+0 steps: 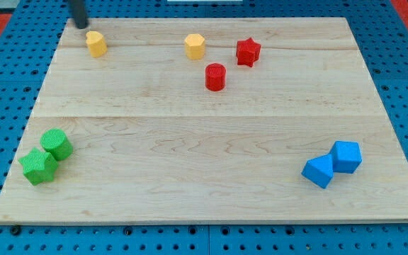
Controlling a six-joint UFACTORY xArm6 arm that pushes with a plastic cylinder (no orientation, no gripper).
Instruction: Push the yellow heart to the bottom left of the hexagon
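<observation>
The yellow heart [95,43] lies near the board's top left corner. The yellow hexagon [195,46] lies at the top middle, well to the right of the heart. My tip [82,27] is at the top left, just above and left of the heart, close to it; I cannot tell whether they touch. The rod runs up out of the view's top.
A red star [248,51] and a red cylinder [215,76] sit right of and below the hexagon. A green cylinder [57,144] and a green star [39,166] touch at the bottom left. Two blue blocks [346,156] [319,171] touch at the bottom right. The wooden board [204,198] lies on blue pegboard.
</observation>
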